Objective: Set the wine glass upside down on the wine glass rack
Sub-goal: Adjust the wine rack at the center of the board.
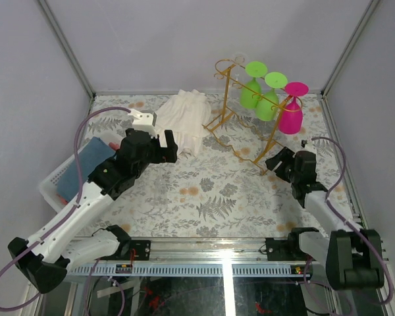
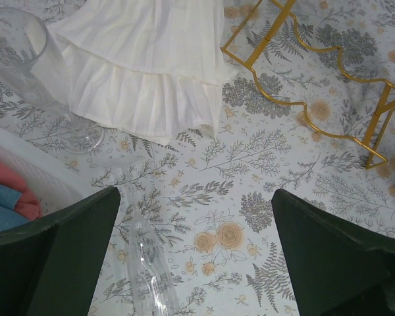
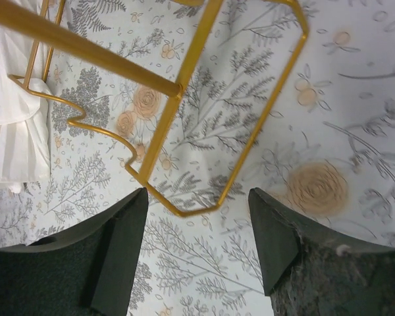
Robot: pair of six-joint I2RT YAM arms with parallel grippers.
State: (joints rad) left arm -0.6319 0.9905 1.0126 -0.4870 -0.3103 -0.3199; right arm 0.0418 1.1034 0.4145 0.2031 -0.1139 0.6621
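Table with rack, cloth, basket, wine glass

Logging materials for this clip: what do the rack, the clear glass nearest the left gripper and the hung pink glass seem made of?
Rack: thin metal rod by its look, glossy gold finish.
Clear glass: glass or clear plastic; the table's print shows through it.
Pink glass: opaque, vivid colour, likely plastic.

The wine glass rack is gold. The green glasses are two, the pink glass one. The table cover shows grey ferns and orange flowers.
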